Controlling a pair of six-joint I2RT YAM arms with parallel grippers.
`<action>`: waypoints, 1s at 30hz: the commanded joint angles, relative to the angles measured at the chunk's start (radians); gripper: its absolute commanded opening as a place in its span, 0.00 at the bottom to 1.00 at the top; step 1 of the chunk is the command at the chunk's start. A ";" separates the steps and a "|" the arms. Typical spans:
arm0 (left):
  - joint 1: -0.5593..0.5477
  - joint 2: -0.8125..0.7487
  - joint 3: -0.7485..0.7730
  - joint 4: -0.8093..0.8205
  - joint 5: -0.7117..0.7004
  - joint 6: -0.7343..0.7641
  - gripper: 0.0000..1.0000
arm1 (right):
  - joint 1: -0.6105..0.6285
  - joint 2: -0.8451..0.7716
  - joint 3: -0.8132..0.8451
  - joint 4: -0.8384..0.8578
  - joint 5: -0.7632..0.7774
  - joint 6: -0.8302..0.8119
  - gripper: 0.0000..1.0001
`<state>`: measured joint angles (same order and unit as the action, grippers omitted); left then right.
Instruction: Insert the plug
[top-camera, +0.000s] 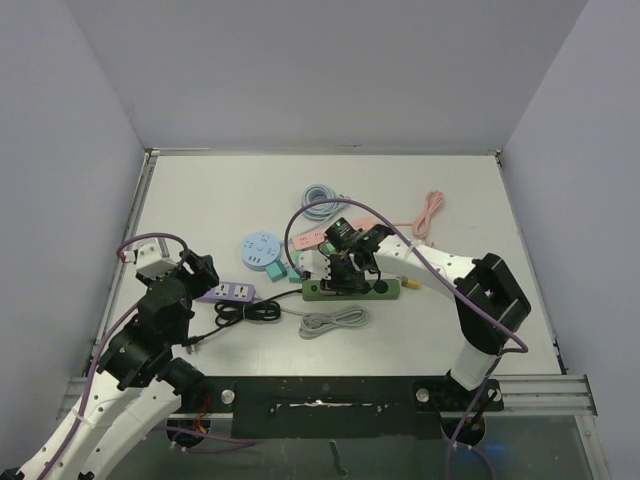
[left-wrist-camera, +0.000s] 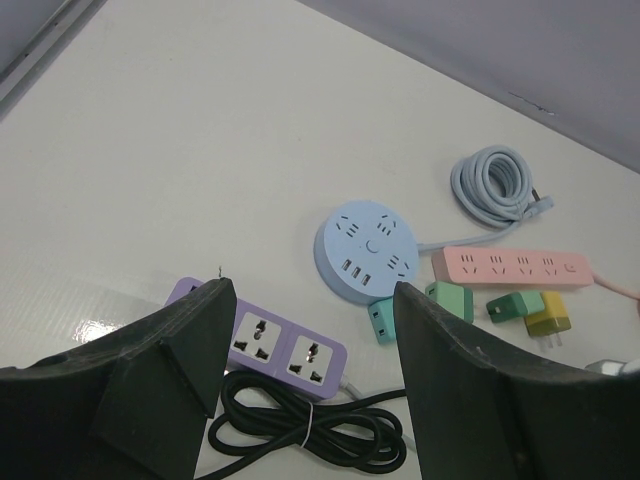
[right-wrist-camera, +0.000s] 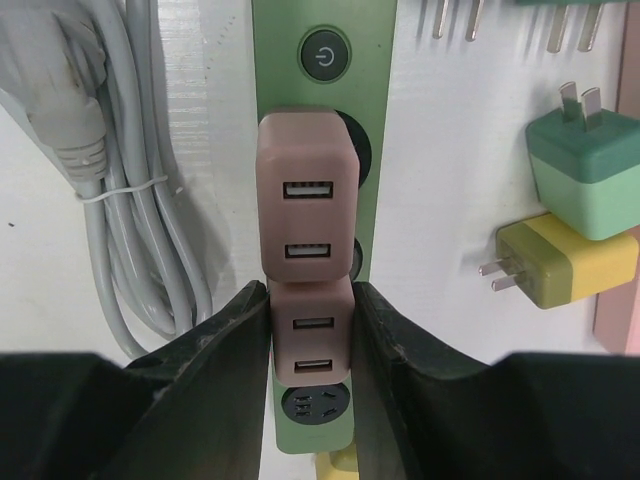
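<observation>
**A:** Plug (right-wrist-camera: 311, 335), the dusty pink one: where are we seeing it?

**B:** We are clamping it by its two sides between the fingers of the right gripper (right-wrist-camera: 310, 297). It is sitting on the green power strip (right-wrist-camera: 275, 60), toward the strip's near end in the wrist view, with its two USB ports facing us. We cannot tell whether its prongs are fully in.

**A:** And the second pink adapter (right-wrist-camera: 306, 205)?

**B:** We are finding it on the same strip, touching the held plug, between that plug and the round power button (right-wrist-camera: 325, 57).

**A:** What are we seeing beside the strip?

**B:** A tied grey cable (right-wrist-camera: 130, 200) is lying on one side. On the other, a mint plug (right-wrist-camera: 585, 180) and a yellow plug (right-wrist-camera: 585, 270) are resting on the table with their prongs showing.

**A:** How are we keeping the left gripper (left-wrist-camera: 310, 290)?

**B:** We are holding it spread wide with nothing between its fingers. It is hovering over the purple power strip (left-wrist-camera: 290, 350) and the coiled black cable (left-wrist-camera: 300, 425), well apart from the green strip.
</observation>
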<state>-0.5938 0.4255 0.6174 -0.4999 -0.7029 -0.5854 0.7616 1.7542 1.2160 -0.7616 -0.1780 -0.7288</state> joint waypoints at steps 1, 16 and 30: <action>0.005 -0.010 0.004 0.052 -0.014 0.015 0.63 | 0.003 0.142 -0.206 0.196 0.229 -0.065 0.00; 0.005 -0.007 0.002 0.066 0.004 0.020 0.63 | -0.030 -0.154 -0.059 0.150 0.061 0.081 0.46; 0.005 0.053 0.003 0.144 0.189 0.062 0.64 | -0.138 -0.453 -0.151 0.342 -0.008 0.465 0.66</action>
<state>-0.5938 0.4541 0.6170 -0.4458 -0.6144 -0.5594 0.6411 1.3590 1.1088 -0.5594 -0.1772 -0.4538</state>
